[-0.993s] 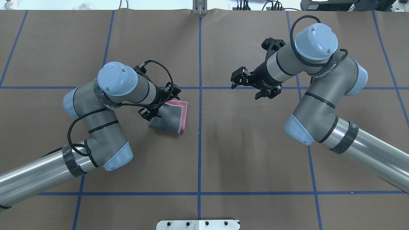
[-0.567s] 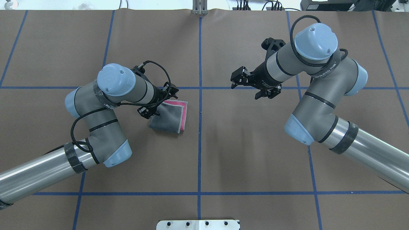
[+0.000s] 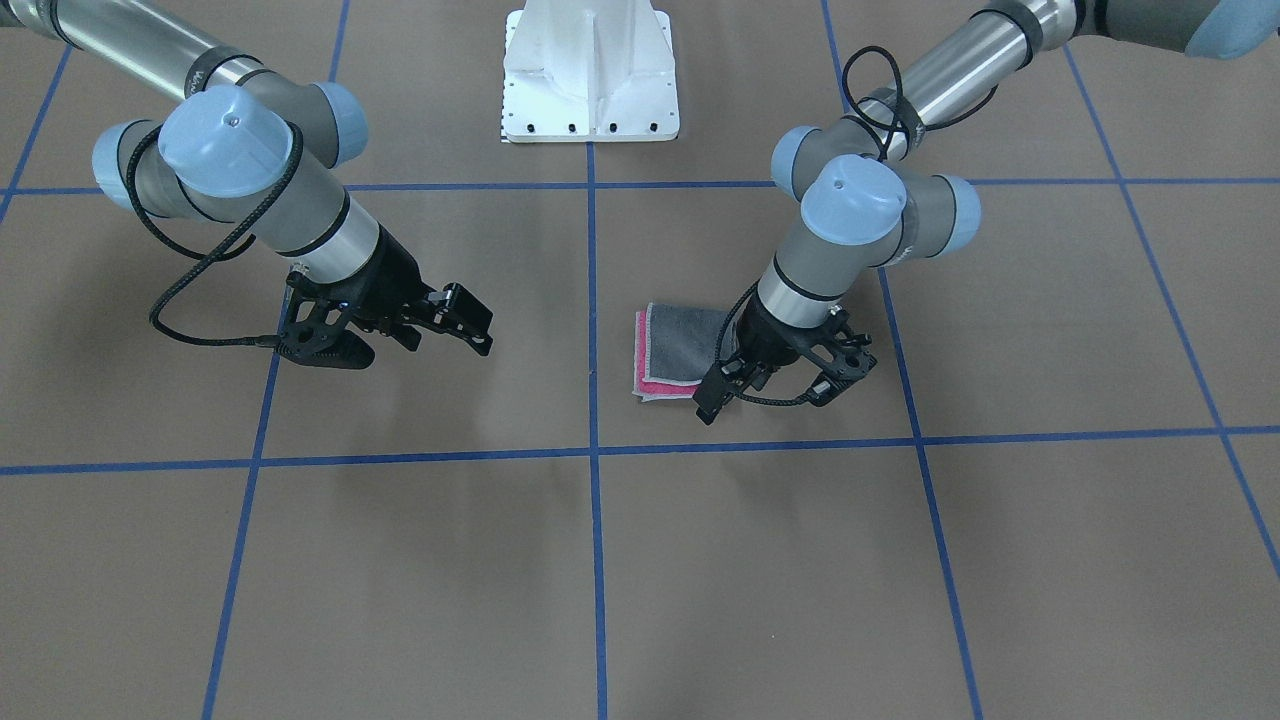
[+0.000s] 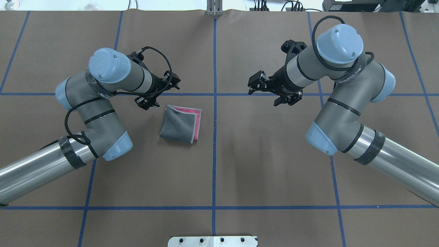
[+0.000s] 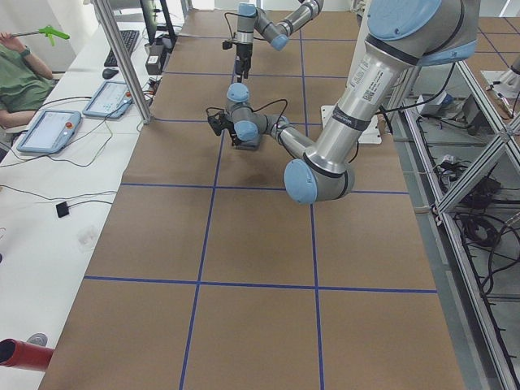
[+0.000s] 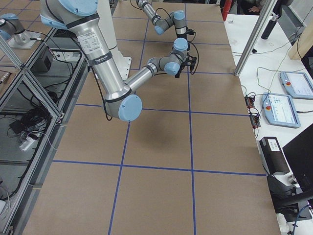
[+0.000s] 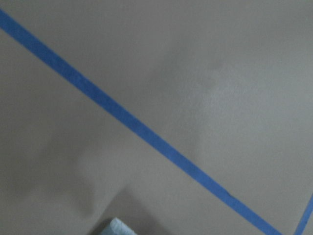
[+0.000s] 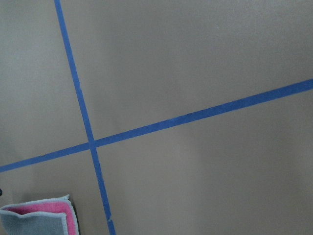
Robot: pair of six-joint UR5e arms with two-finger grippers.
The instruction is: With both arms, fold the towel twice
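Note:
The towel (image 4: 179, 125) lies folded into a small square on the brown table. Its dark grey face is up and a pink strip shows along the far and right edges. It also shows in the front view (image 3: 678, 345) and at the bottom left of the right wrist view (image 8: 34, 219). A pale corner of it shows in the left wrist view (image 7: 117, 228). My left gripper (image 4: 159, 92) is open and empty, just off the towel's far left corner and apart from it; the front view (image 3: 776, 386) shows the same. My right gripper (image 4: 267, 92) is open and empty, well to the towel's right across the centre line, also seen in the front view (image 3: 400, 332).
Blue tape lines (image 4: 214, 137) divide the brown table cover into squares. The white pedestal base (image 3: 590, 75) stands at the robot's edge of the table. Monitors, cables and tablets sit on side benches (image 5: 57, 130) beyond the table.
My left gripper has drawn back from the towel towards the far left and no longer overlaps it. The towel stays folded in place. The right arm has not moved.

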